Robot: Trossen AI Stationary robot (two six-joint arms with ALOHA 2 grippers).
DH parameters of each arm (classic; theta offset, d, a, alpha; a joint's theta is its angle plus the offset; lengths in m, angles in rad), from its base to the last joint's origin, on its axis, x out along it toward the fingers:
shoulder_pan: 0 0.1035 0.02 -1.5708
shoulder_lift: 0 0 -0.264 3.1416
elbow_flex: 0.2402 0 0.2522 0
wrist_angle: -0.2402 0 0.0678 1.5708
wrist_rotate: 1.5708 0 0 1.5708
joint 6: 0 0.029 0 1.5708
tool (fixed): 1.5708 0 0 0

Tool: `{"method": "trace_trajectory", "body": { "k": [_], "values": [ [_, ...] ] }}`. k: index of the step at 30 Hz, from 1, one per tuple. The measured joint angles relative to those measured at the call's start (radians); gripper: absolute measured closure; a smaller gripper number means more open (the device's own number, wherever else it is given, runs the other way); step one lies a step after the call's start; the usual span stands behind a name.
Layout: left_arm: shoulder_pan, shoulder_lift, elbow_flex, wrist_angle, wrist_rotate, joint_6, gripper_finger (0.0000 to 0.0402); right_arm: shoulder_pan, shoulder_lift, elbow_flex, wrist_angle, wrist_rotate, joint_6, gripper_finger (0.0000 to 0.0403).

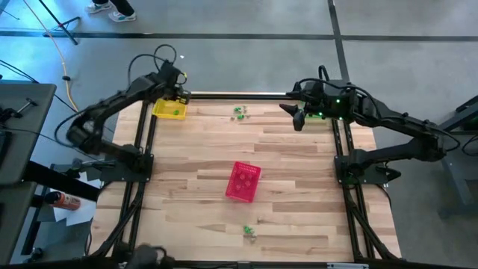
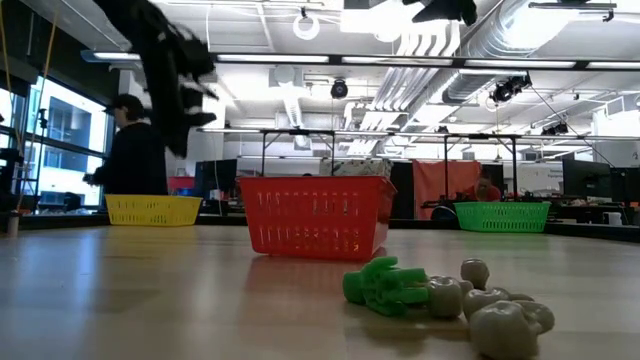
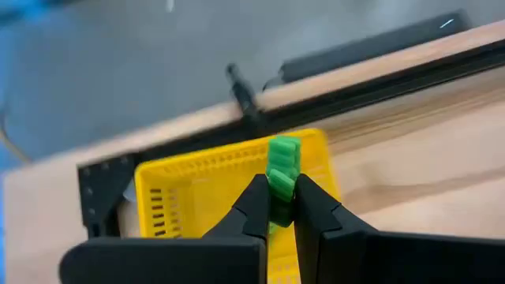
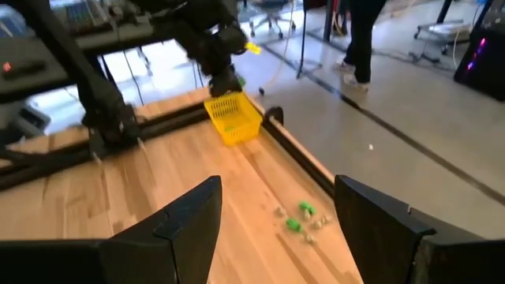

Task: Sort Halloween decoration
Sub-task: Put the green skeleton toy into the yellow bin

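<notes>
Two hands up: left hand (image 3: 274, 207) pinches a green trinket (image 3: 282, 175) above the yellow basket (image 1: 169, 110) at the bench's (image 1: 299, 194) far-left corner; right hand (image 4: 276, 225) hovers open at far right.

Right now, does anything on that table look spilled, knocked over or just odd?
Nothing looks spilled or damaged. The pink basket sits askew mid-table, at an angle to the boards. Small trinkets lie loose in two clusters, one at the far edge and one at the near edge. The left gripper holds a green trinket over the yellow basket.
</notes>
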Motion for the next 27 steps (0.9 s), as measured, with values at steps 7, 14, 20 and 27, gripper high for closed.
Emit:
{"method": "trace_trajectory", "body": {
  "k": [7, 14, 20, 27],
  "values": [
    [0.091, 0.225, 0.000, 0.006, 0.052, -0.102, 0.0396, -0.002, 0.052, 0.000, -0.051, 0.006, -0.063, 0.0163],
    [0.103, 0.350, 0.000, 0.004, 0.099, -0.196, 0.0396, -0.033, 0.125, 0.000, -0.091, 0.045, -0.044, 0.0163],
    [0.105, 0.367, 0.008, 0.005, 0.105, -0.231, 0.0396, -0.042, 0.167, 0.000, -0.112, 0.016, -0.037, 0.0163],
    [0.103, 0.367, 0.008, 0.016, 0.115, -0.230, 0.0366, -0.042, 0.184, 0.000, -0.058, 0.015, -0.046, 0.0163]
  ]
}}
